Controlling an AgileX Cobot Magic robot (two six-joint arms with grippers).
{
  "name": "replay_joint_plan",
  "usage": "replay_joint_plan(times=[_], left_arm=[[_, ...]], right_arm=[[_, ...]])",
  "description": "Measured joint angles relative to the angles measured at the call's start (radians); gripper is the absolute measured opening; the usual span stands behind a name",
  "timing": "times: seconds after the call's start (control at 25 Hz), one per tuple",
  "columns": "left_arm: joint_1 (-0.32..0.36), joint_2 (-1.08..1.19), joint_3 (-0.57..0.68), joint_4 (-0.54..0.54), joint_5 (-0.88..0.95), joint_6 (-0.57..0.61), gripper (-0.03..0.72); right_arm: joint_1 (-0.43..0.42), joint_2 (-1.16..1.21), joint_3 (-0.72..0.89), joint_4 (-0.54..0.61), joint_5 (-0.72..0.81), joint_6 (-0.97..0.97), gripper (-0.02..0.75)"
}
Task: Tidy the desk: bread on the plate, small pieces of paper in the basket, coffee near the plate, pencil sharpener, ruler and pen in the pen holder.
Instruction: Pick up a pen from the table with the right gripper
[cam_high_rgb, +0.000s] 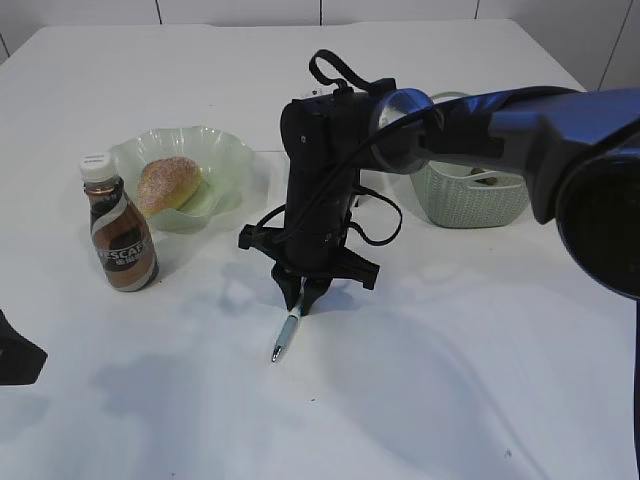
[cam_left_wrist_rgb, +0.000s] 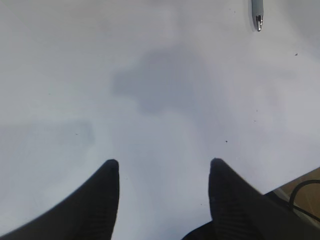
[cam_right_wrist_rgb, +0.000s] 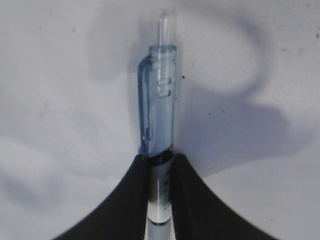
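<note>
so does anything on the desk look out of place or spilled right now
Nothing is spilled or damaged. The one stray item is the pen, lying on the bare desk rather than in a holder, and the right gripper has its jaws closed on its barrel. The bread sits in the plate and the coffee stands upright beside it.

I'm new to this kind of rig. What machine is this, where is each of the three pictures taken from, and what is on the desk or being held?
It is a two-armed robot; each arm ends in a claw with a small camera above it. One picture looks down at the white desk from outside. There the right claw pinches a pen; its own camera shows the fingers closed on the pen's clear barrel. The left claw hangs open over bare desk. Also there: bread in a green plate, a coffee bottle and a basket.
</note>
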Motion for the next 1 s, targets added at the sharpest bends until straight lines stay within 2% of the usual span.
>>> replay_joint_plan(times=[0.56, 1.0], left_arm=[[0.000, 0.000, 0.000, -0.002, 0.000, 0.000, 0.401], [0.000, 0.000, 0.000, -0.002, 0.000, 0.000, 0.401]], right_arm=[[0.002, 0.000, -0.004, -0.034, 0.019, -0.002, 0.104], [0.002, 0.000, -0.190, -0.121, 0.125, -0.033, 0.104]])
